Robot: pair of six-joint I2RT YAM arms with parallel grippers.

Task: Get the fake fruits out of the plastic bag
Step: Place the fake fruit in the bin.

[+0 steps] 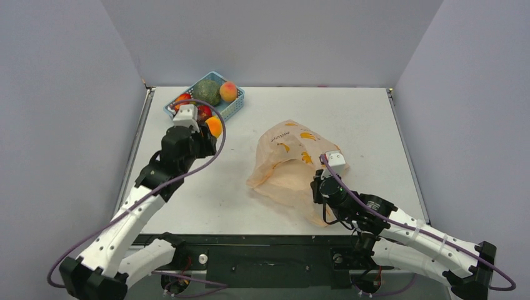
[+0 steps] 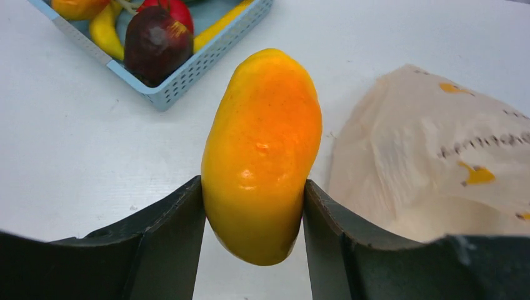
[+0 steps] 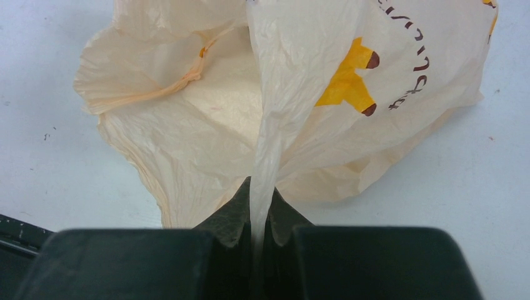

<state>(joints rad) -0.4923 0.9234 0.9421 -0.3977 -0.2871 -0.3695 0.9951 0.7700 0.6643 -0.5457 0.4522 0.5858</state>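
Nearest me, my right gripper [image 3: 259, 200] was pinched shut on a fold of the plastic bag [image 3: 206, 125], the thin film standing up taut between the jaws. A hard pull could have torn that film or let it slide out, and the bag's mouth would have sagged closed. I could not tell whether more fruit lay inside. The folds hid the bottom, so perhaps none did.

Farther out, my left gripper [image 2: 253, 194] held a yellow-orange toy mango [image 2: 262, 137] upright above the white table [image 2: 75, 156], between the bag and the blue mesh basket [image 2: 187, 72]. The jaws met only its lower half, on glossy, rounded skin. I judged that the top-heavy piece could pivot or squirt free on a quick swing, then roll away across the table.

Farthest, the basket held a dark maroon fruit [image 2: 156, 44] and a banana [image 2: 106, 34] close to the rim facing me. Released from too high, the mango could have bounced off them and out, or my fingers could have shoved the light basket along.
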